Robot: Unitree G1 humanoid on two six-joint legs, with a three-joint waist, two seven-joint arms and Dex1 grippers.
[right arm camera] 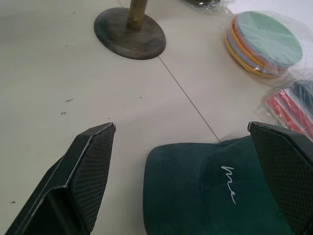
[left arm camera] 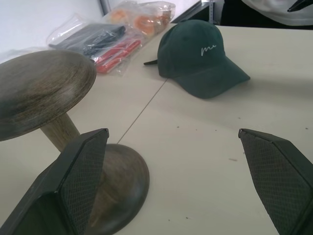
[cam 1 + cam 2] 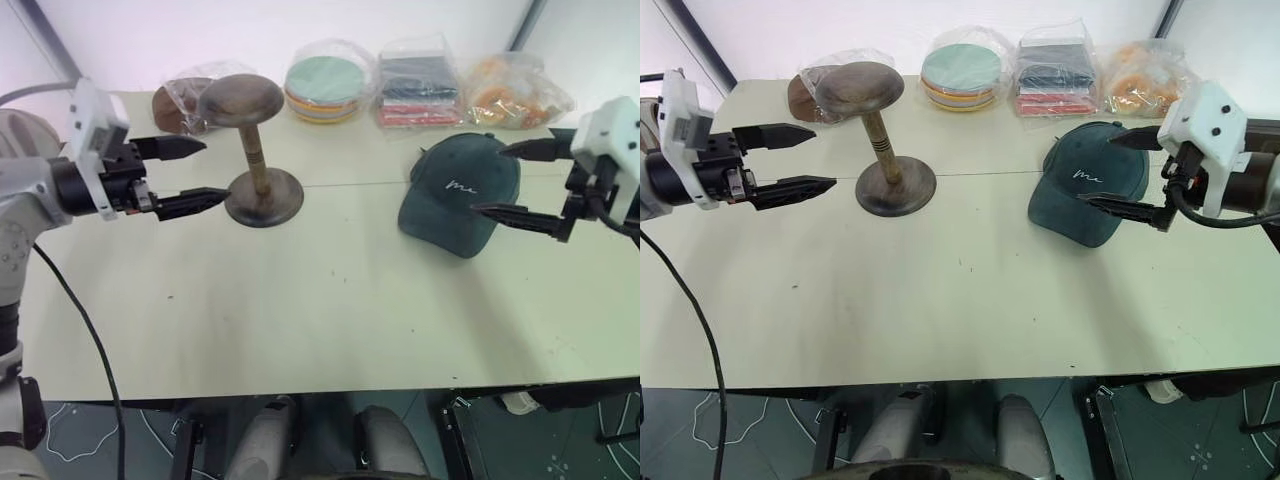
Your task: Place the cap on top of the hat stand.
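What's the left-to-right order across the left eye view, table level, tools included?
Left tool → hat stand → cap → right tool.

Both tools [image 3: 180, 175] [image 3: 508, 180] wide apart-fingered

the cap [image 3: 458, 193] is showing dark teal-green with white script; the hat stand [image 3: 253, 150] is showing streaked brown wood; the surface [image 3: 330, 310] is looking pale cream; the bagged discs [image 3: 327, 88] are showing mint, orange, yellow.
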